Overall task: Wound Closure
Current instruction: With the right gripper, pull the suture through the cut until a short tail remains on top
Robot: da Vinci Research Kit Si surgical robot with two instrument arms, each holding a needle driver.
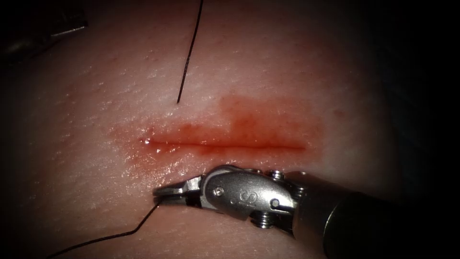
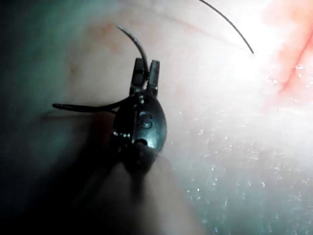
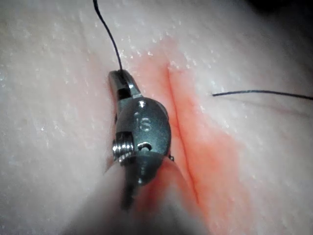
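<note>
Three views, in turn.

Endoscope: the right tool (image 1: 165,193) comes in from lower right and lies just below the cut (image 1: 230,144), near its left end. Its jaws are closed on the thread (image 1: 115,236), which runs off to the lower left corner of the frame. A loose thread end (image 1: 189,55) drops from the top edge and stops just above the cut's left part. The tissue (image 1: 96,120) is wet, with red fluid (image 1: 249,120) around the cut.

Left wrist: the left tool (image 2: 146,66) has narrow jaws gripping the needle (image 2: 133,40), held clear of the tissue and not in it. A curved, pointed length sticks out past the tips. A dark strand leaves near the wrist; I can't tell if it is needle or thread, so the grip point along the curve is unclear. The loose thread end (image 2: 230,24) and the cut (image 2: 293,73) are well apart from it.

Right wrist: the right tool (image 3: 121,78) is clamped on thread at the very tips, beside the cut (image 3: 177,117). The loose thread end (image 3: 259,91) stops short of the cut.

Handling, as a judgement: the thread is light, limp and probably slick when wet, so grip it flat and deeper in the jaws. The needle is stiff and will likely swivel, so hold it on the body, away from the point. The tissue is soft and tears easily.
</note>
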